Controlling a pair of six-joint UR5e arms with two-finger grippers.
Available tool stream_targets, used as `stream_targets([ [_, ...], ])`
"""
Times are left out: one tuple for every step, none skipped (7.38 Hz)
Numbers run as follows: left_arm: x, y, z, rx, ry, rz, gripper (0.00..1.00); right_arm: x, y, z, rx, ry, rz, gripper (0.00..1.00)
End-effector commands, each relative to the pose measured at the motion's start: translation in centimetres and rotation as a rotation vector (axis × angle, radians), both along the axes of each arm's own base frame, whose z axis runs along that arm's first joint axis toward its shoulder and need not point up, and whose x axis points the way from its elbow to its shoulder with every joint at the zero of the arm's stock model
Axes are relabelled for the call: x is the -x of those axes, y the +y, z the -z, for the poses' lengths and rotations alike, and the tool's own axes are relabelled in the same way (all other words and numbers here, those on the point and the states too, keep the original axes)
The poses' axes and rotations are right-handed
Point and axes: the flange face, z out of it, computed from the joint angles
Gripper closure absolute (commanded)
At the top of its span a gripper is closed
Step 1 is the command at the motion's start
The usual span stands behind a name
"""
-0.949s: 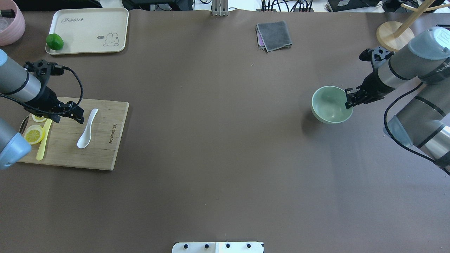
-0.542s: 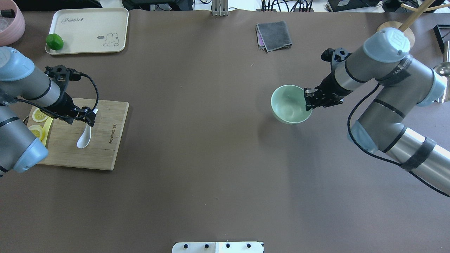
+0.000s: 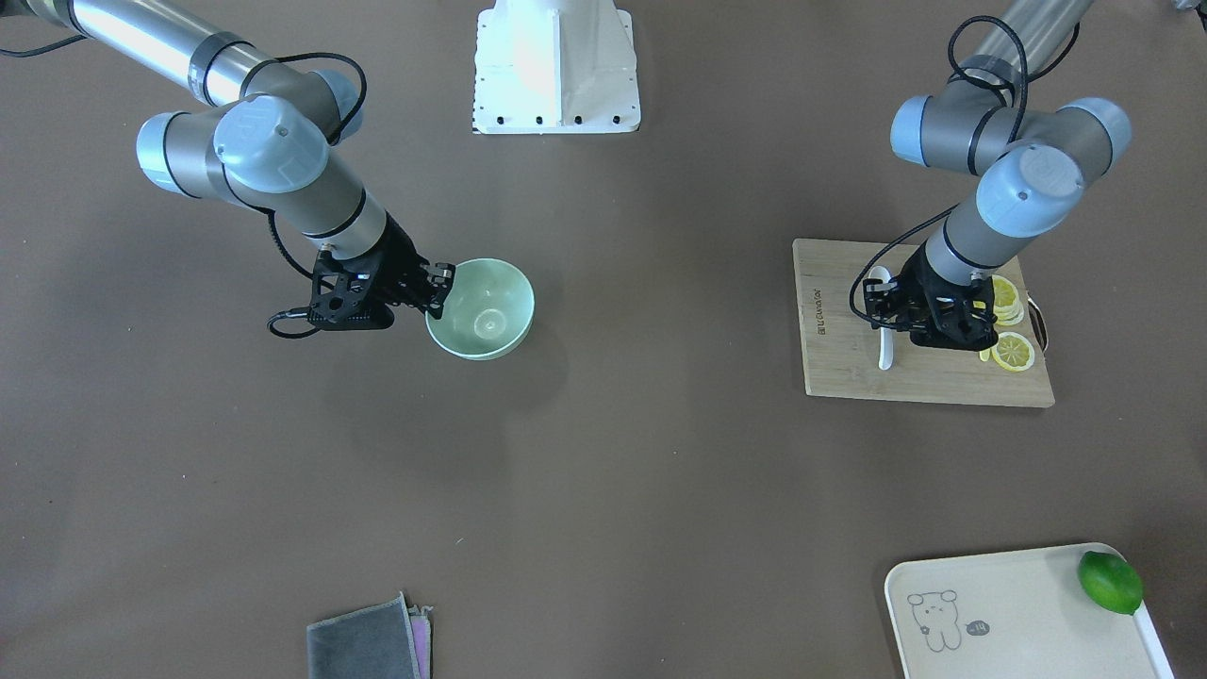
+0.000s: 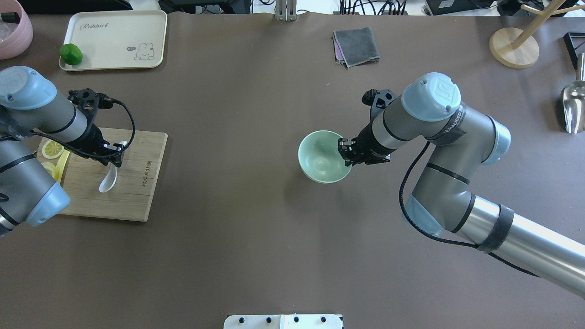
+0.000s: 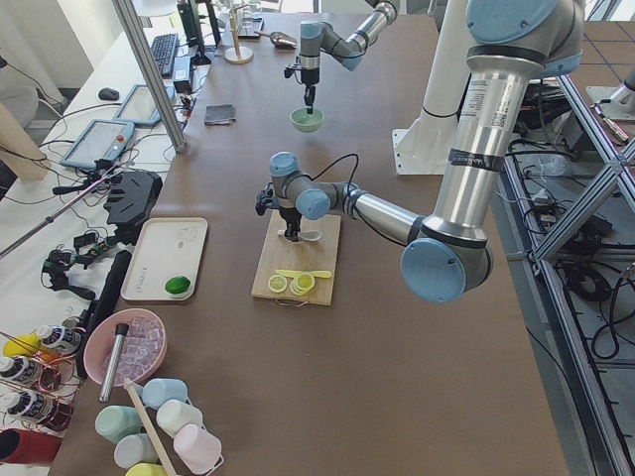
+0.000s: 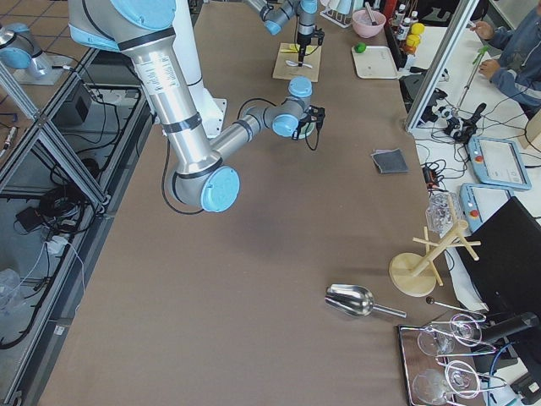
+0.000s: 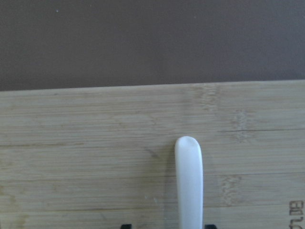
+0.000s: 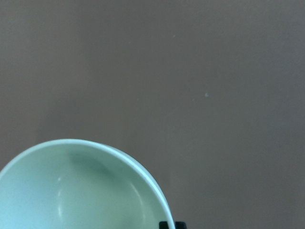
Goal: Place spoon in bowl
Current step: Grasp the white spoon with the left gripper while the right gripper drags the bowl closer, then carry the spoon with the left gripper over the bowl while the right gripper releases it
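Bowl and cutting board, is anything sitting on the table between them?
Nothing. In the overhead view, the stretch of brown table between the cutting board and the bowl is bare.

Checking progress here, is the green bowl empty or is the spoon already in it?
Empty. The bowl shows only its bare inside; the spoon lies on the cutting board.

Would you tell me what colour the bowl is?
The bowl is pale mint green, clearest in the overhead view.
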Motion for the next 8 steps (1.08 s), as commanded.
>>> stream_targets([
  [-0.6,-0.5,3.8,-0.032,0.049,-0.001,1.00,4.1,3.3,2.2,-0.019,-0.003,-0.013,1.00],
  [-0.9,-0.2,7.6,-0.006,0.125,0.004,1.00,5.4,4.6,2.7,-0.023,-0.003,-0.024,1.00],
  [-1.5,0.0,13.3,0.038,0.220,0.021,1.00,7.3,6.2,3.8,-0.026,-0.007,-0.031,1.00],
  [-2.5,-0.3,18.6,0.094,0.279,0.087,1.00,8.3,7.2,4.4,-0.040,-0.007,-0.047,1.00],
  [-5.4,1.0,22.2,0.135,0.313,0.090,1.00,8.4,7.1,4.7,-0.041,-0.011,-0.049,0.67],
  [-8.2,2.5,25.3,0.165,0.341,0.078,1.00,7.6,6.8,4.8,-0.046,-0.015,-0.063,0.01],
  [-10.8,4.0,27.7,0.149,0.351,0.100,1.00,3.6,4.8,5.0,-0.034,-0.046,-0.059,0.00],
  [-14.0,6.4,28.6,0.136,0.346,0.098,1.00,-2.8,1.9,2.7,0.030,-0.063,-0.053,0.00],
])
